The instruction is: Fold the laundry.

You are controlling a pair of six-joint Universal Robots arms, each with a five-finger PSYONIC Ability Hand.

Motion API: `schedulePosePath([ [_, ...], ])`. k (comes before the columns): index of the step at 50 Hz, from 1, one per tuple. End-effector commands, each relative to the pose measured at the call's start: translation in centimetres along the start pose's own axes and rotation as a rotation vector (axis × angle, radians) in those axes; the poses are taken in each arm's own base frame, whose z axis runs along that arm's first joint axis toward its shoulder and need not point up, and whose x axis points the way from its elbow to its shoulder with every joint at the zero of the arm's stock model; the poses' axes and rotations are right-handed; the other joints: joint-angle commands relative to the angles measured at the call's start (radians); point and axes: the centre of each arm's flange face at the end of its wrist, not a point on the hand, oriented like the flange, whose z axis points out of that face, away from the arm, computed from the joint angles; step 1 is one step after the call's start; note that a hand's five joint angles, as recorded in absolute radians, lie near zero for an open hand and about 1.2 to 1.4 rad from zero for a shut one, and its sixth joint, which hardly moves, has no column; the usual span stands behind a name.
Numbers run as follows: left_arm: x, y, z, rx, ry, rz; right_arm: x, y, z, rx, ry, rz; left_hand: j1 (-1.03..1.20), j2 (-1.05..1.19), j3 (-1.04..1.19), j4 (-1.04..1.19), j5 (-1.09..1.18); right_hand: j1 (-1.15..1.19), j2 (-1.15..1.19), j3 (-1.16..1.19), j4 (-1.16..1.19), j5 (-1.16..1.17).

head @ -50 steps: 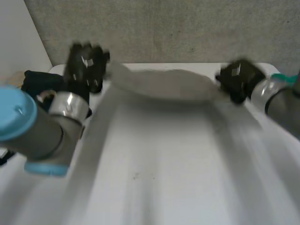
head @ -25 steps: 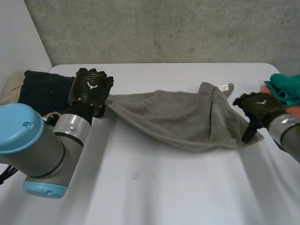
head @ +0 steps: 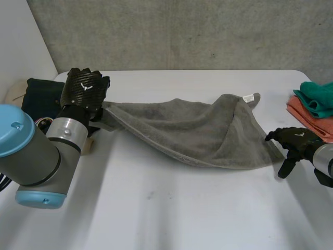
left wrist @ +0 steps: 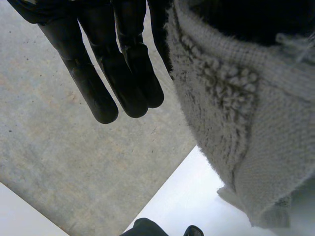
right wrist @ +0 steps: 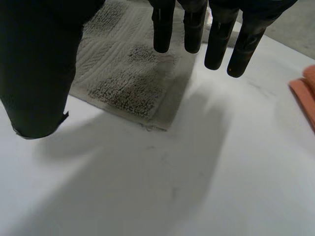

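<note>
Grey towel [head: 197, 130] pinched by left hand [head: 83, 91] (right hand [head: 296, 141] beside its corner).

The left arm [head: 36, 156] is extended forward, and its wrist is angled upward. The left hand [head: 83, 89] is raised, with its back turned toward the head camera. Several of its fingers [left wrist: 98, 83] are held straight and close together, pointing away from the palm. Just beside them, a corner of the towel [left wrist: 236, 123] is pinched in the hand's thumb side. The right arm [head: 325, 161] is held low. The right hand [head: 295, 141] is turned palm-down, its fingers [right wrist: 194, 29] straight and slightly spread, and its thumb [right wrist: 34, 73] is set well apart from them, the grasp unclosed.
</note>
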Motion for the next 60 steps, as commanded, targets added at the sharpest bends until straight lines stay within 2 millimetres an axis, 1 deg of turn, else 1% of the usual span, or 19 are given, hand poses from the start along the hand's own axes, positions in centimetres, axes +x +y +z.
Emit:
schedulePosePath([
  [1, 0.1, -0.8, 0.2, 0.018, 0.006, -0.001, -3.1, -0.5, 0.3, 0.019, -0.075, -0.012, 0.249, 0.197, 0.202, 0.194, 0.243, 0.091, 0.068, 0.064, 0.071, 0.056],
  [8, -0.6, -2.2, 0.6, 0.034, -0.001, -0.005, -7.7, -0.6, -0.9, 0.023, -0.172, 0.131, 0.249, 0.197, 0.202, 0.194, 0.243, 0.082, 0.059, 0.055, 0.063, 0.047],
  [16, -0.7, -4.5, 1.0, 0.076, 0.002, -0.012, -14.4, -2.0, -1.7, 0.139, -0.236, 0.213, 0.249, 0.197, 0.202, 0.194, 0.243, 0.067, 0.045, 0.041, 0.048, 0.032],
  [19, -1.1, -5.3, 1.0, 0.087, -0.004, -0.014, -14.6, -2.2, -1.1, 0.165, -0.169, 0.227, 0.249, 0.197, 0.202, 0.194, 0.243, 0.073, 0.051, 0.046, 0.054, 0.038],
  [20, -1.3, -5.5, 1.0, 0.091, -0.008, -0.015, -14.1, -2.0, -0.1, 0.174, -0.101, 0.234, 0.249, 0.197, 0.202, 0.194, 0.243, 0.090, 0.068, 0.064, 0.071, 0.055],
  [24, -1.7, -6.5, 1.0, 0.116, -0.017, -0.037, -12.8, -1.4, 2.0, 0.163, 0.044, 0.216, 0.249, 0.197, 0.202, 0.194, 0.243, 0.248, 0.226, 0.222, 0.229, 0.213],
  [30, -3.1, -8.2, 0.7, 0.164, -0.049, -0.090, -11.7, -1.7, 3.2, 0.173, 0.098, 0.147, 0.249, 0.197, 0.202, 0.194, 0.243, 0.492, 0.470, 0.466, 0.473, 0.457],
  [32, -3.5, -8.8, 0.6, 0.179, -0.059, -0.094, -10.5, -1.8, 3.7, 0.177, 0.126, 0.143, 0.249, 0.197, 0.202, 0.194, 0.243, 0.584, 0.561, 0.557, 0.564, 0.549],
  [38, -4.3, -9.0, 0.6, 0.187, -0.081, -0.089, -7.1, -2.2, 4.2, 0.178, 0.201, 0.150, 0.249, 0.197, 0.202, 0.194, 0.243, 0.651, 0.629, 0.625, 0.632, 0.616],
  [39, -4.5, -8.9, 0.7, 0.185, -0.085, -0.088, -5.9, -2.2, 4.2, 0.177, 0.228, 0.148, 0.249, 0.197, 0.202, 0.194, 0.243, 0.657, 0.635, 0.631, 0.638, 0.622],
  [42, -4.9, -8.6, 0.9, 0.177, -0.098, -0.084, -4.6, -2.4, 4.4, 0.183, 0.243, 0.131, 0.249, 0.197, 0.202, 0.194, 0.243, 0.692, 0.670, 0.666, 0.673, 0.657],
  [44, -5.2, -8.3, 0.9, 0.164, -0.102, -0.082, -3.8, -2.4, 4.6, 0.185, 0.236, 0.103, 0.249, 0.197, 0.202, 0.194, 0.243, 0.818, 0.796, 0.791, 0.799, 0.783],
  [46, -5.2, -8.0, 0.9, 0.146, -0.097, -0.082, -3.2, -2.4, 4.7, 0.186, 0.221, 0.074, 0.249, 0.197, 0.202, 0.194, 0.243, 1.142, 1.120, 1.115, 1.123, 1.107],
  [47, -5.1, -7.9, 0.8, 0.138, -0.093, -0.081, -3.0, -2.4, 4.7, 0.185, 0.221, 0.065, 0.249, 0.197, 0.202, 0.194, 0.243, 1.144, 1.121, 1.117, 1.124, 1.109],
  [51, -4.6, -7.0, 0.5, 0.098, -0.069, -0.081, -2.0, -2.8, 4.1, 0.177, 0.230, 0.033, 0.249, 0.197, 0.202, 0.194, 0.243, 1.144, 1.121, 1.117, 1.124, 1.109],
  [55, -4.1, -5.8, -0.1, 0.036, -0.040, -0.074, -0.9, -4.6, 1.8, 0.169, 0.247, -0.016, 0.249, 0.197, 0.202, 0.194, 0.243, 1.144, 1.121, 1.117, 1.124, 1.109],
  [56, -4.0, -5.5, -0.3, 0.020, -0.034, -0.072, -0.2, -5.6, 0.5, 0.166, 0.259, -0.062, 0.249, 0.197, 0.202, 0.194, 0.243, 1.144, 1.121, 1.117, 1.124, 1.109],
  [59, -3.8, -4.6, -1.0, -0.040, -0.013, -0.069, 0.9, -7.0, -1.5, 0.149, 0.268, -0.147, 0.249, 0.197, 0.202, 0.194, 0.243, 1.144, 1.121, 1.117, 1.124, 1.109],
  [60, -3.8, -4.4, -1.2, -0.058, -0.007, -0.068, 1.7, -7.9, -3.0, 0.130, 0.272, -0.214, 0.249, 0.197, 0.202, 0.194, 0.243, 1.144, 1.121, 1.117, 1.124, 1.109],
])
